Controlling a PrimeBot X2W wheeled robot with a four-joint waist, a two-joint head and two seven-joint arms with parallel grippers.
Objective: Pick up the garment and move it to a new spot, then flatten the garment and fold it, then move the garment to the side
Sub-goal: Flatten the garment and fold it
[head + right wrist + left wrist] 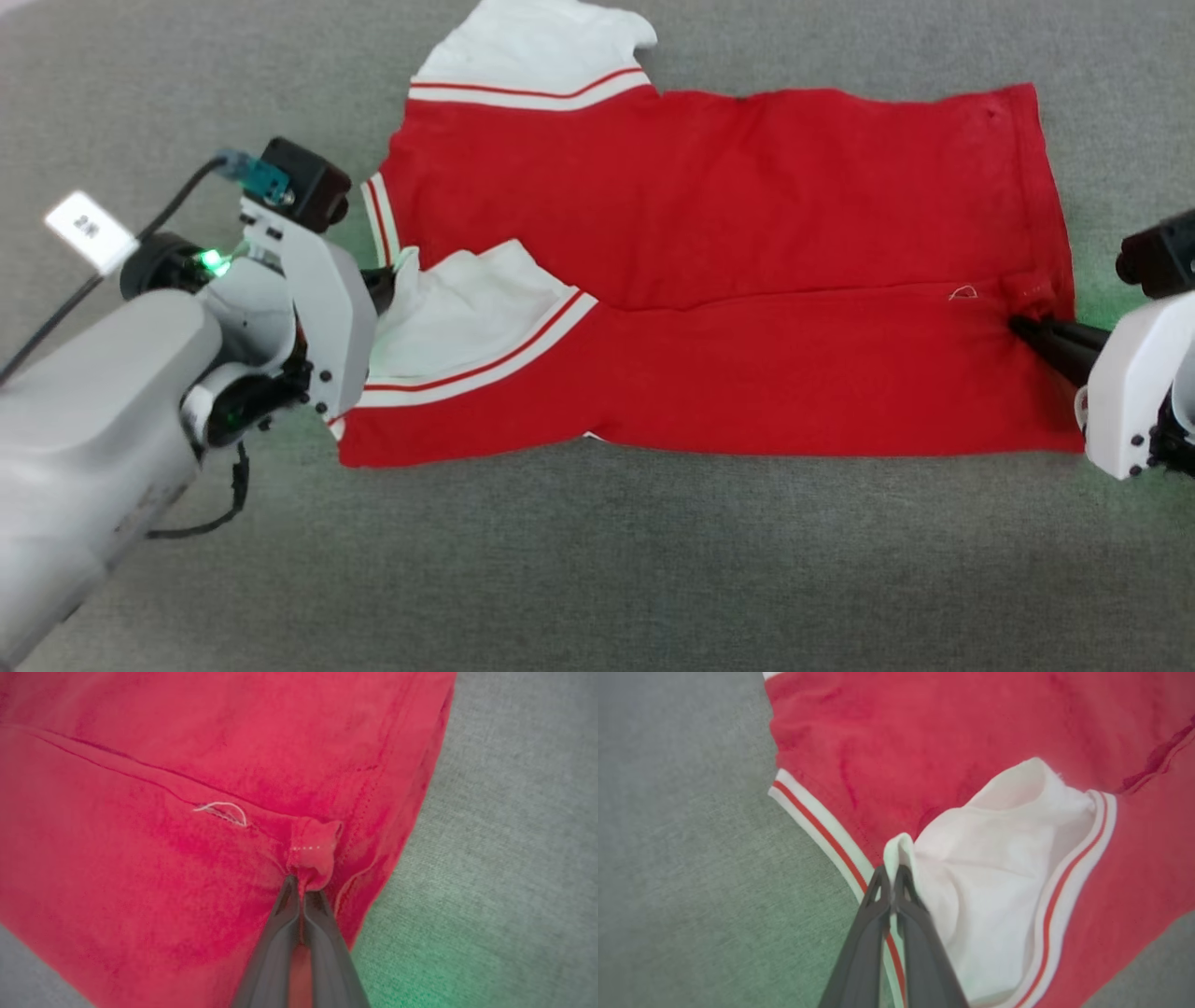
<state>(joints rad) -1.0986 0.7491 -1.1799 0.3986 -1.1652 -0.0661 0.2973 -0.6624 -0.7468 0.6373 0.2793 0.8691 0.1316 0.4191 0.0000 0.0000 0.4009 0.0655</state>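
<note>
I have the bright red, white-sleeved jersey shirt (709, 233) half-folded on the grey felt surface (597, 560), left gripper (892, 873) pinching its sleeve (994, 858), right gripper (302, 887) pinching its hem (313, 854); more folding and the side move remain.

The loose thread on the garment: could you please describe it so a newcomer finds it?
The red garment lies on the grey surface. Along its fold edge, just short of the right gripper, curls a thread: a thin white loop, far from the white sleeves.

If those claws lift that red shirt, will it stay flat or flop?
Probably floppy: the garment bunches where the right gripper pinches it. Likely light: the left gripper holds its white sleeve by a tiny pinch. Expect sagging between them.
</note>
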